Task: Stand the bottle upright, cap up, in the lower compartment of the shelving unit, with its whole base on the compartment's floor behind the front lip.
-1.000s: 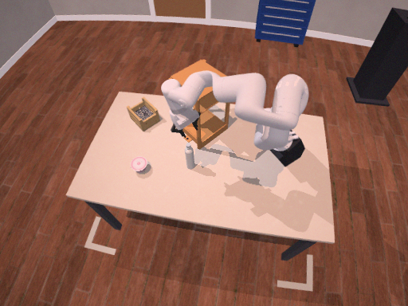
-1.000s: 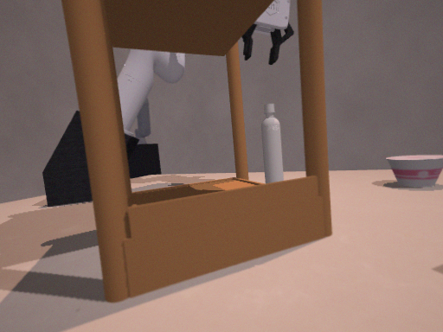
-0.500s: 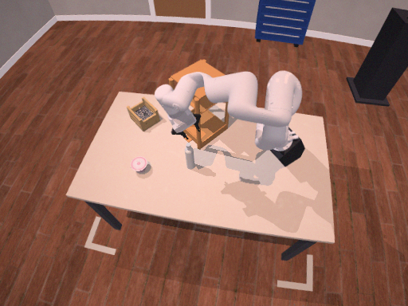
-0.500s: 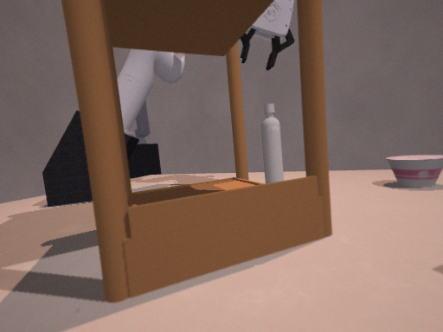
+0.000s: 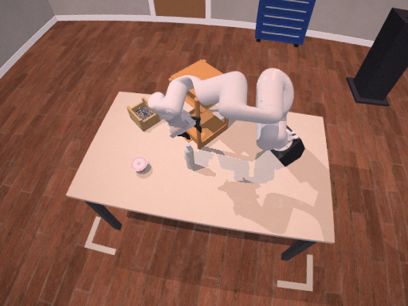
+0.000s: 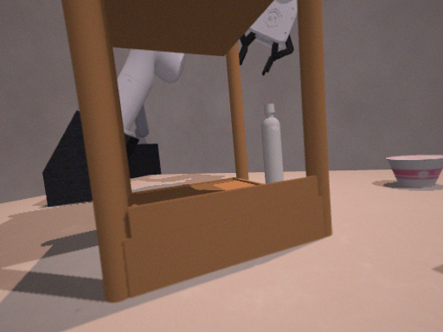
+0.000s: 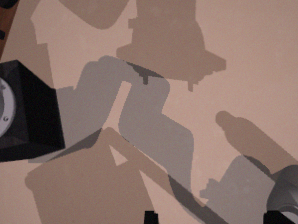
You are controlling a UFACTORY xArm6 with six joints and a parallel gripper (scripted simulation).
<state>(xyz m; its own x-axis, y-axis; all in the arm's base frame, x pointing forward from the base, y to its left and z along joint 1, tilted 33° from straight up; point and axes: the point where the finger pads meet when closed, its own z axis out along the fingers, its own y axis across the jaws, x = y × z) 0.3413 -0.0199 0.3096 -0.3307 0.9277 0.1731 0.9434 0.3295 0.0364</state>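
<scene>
A pale grey bottle (image 5: 189, 156) stands upright, cap up, on the table just in front of the wooden shelving unit (image 5: 201, 104). In the low side view the bottle (image 6: 272, 144) is behind the unit, outside the lower compartment (image 6: 203, 188). My gripper (image 6: 266, 51) hangs open and empty above the bottle, well clear of its cap; it also shows in the overhead view (image 5: 187, 129). In the wrist view only the bottle's edge (image 7: 285, 197) shows at the lower right, with its shadow on the table.
A small wooden crate (image 5: 143, 113) with dark contents sits left of the shelving unit. A pink and white bowl (image 5: 139, 163) stands on the table to the left of the bottle. My black base (image 5: 288, 149) is at the right.
</scene>
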